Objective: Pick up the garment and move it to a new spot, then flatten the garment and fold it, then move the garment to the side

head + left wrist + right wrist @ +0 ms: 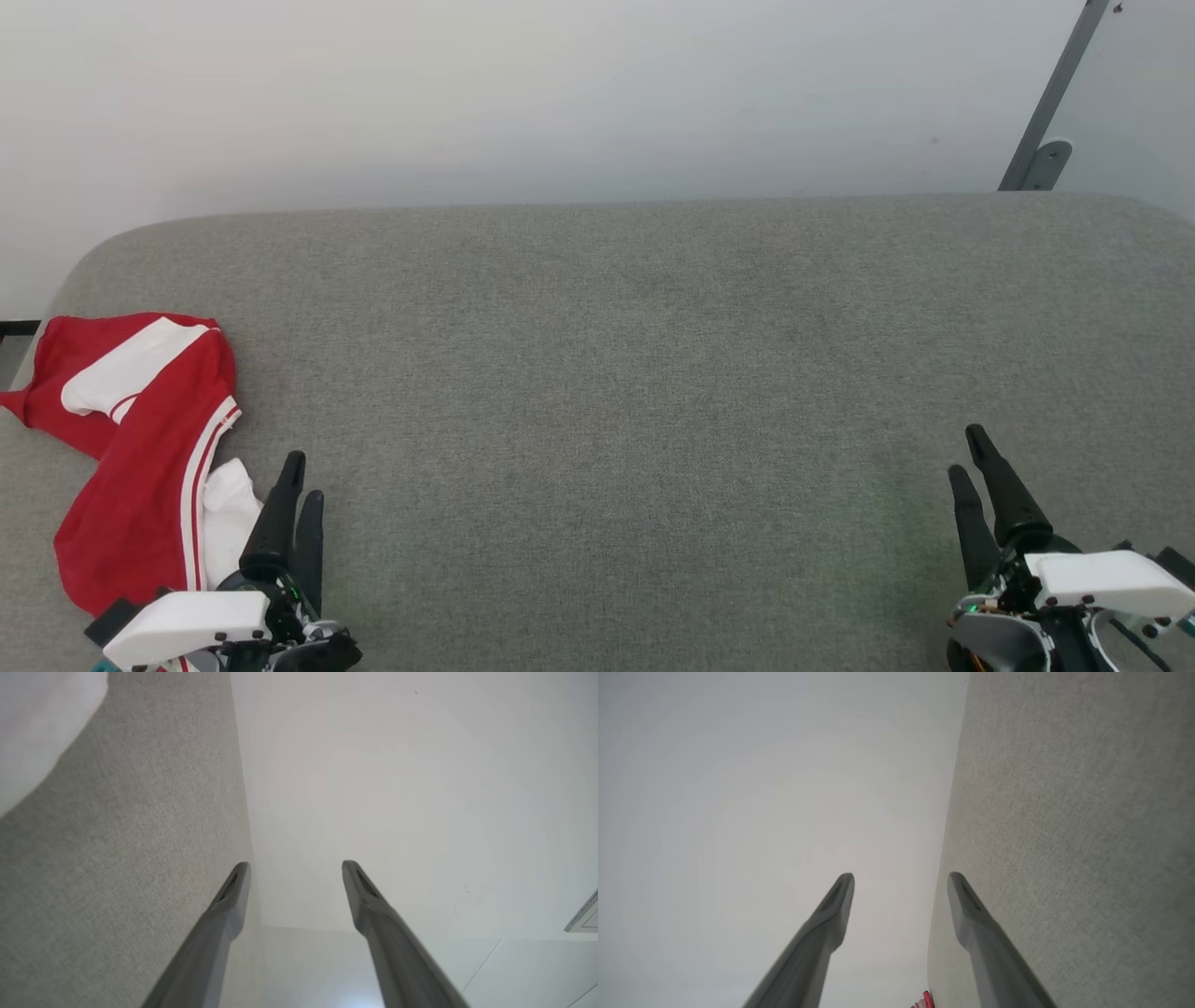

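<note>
Red garment point(140, 485) is noted bunched at the left edge of the counter point(607, 373), long axis near-to-far, just left of the left fingers point(278, 523). Both pairs are spread, empty; right fingers point(1006, 499) well apart.

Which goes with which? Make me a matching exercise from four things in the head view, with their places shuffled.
1 garment
2 left hand
3 right hand
4 metal bracket

A upper right corner
B lower right, open, holding nothing
C crumpled at the left end of the grey cushion
D lower left, open, beside the garment

Pairs: 1-C, 2-D, 3-B, 4-A
</note>
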